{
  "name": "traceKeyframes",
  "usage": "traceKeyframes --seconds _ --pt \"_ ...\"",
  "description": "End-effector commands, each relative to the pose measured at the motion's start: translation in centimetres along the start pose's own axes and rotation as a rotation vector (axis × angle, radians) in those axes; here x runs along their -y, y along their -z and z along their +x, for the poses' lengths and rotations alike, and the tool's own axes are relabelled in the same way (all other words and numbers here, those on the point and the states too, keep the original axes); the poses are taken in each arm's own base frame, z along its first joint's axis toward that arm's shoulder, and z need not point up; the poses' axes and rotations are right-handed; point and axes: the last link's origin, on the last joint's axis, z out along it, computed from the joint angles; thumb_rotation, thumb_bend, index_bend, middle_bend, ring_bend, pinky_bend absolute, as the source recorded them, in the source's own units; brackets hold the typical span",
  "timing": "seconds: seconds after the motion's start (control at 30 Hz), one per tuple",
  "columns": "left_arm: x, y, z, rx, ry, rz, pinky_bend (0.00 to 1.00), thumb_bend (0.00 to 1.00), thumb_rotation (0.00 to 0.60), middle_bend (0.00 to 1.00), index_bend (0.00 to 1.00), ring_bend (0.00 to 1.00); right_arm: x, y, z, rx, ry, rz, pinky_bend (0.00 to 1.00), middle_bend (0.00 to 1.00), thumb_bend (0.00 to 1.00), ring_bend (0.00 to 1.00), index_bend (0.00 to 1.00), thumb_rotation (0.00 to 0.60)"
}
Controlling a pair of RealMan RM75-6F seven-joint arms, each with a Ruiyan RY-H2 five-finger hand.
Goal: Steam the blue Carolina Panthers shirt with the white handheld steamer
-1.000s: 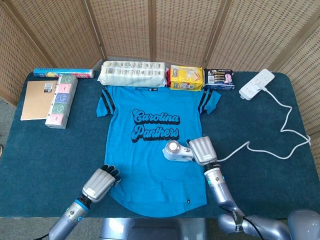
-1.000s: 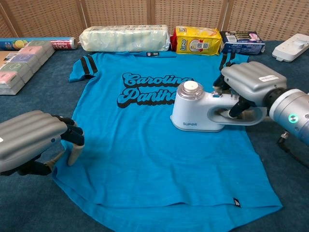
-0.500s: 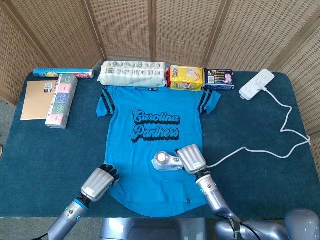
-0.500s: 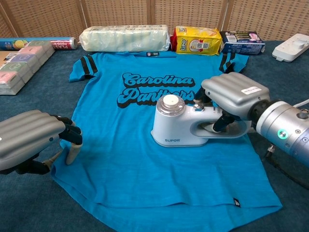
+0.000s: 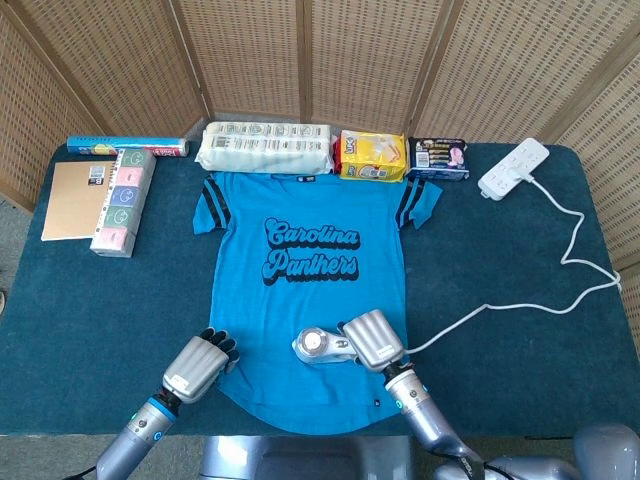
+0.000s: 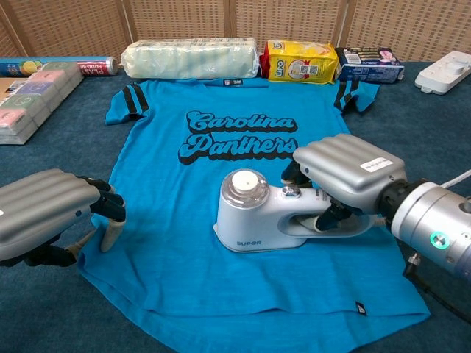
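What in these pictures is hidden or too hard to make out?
- White handheld steamer: its underside lies flat on the blue Carolina Panthers shirt in both views; no steam shows.
- Right hand: fingertips tucked inside the handle, chest view.
- Left hand: cut off by the chest view's edge.
- Yellow packet: print too small, head view.

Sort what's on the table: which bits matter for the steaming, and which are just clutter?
For the job: blue shirt; white steamer, held by right robot hand; left robot hand at the hem; power strip.

Lying about: yellow pack, tissue boxes, notebook.
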Motion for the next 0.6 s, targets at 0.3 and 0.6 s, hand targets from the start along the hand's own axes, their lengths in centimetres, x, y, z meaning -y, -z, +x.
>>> traceKeyframes --seconds 0.3,0.6 --pt "0.0 0.0 0.0 0.003 -0.001 0.0 0.33 0.56 0.6 0.45 0.61 0.32 0.7 1.1 -0.4 0.038 -0.003 0.03 0.77 0.72 0.33 0.79 0.66 0.6" --pt "0.0 0.0 -0.1 0.004 -0.002 0.0 0.33 0.56 0.6 0.45 0.61 0.32 0.9 1.6 -0.3 0.048 -0.006 0.043 0.77 0.72 0.33 0.79 0.66 0.6"
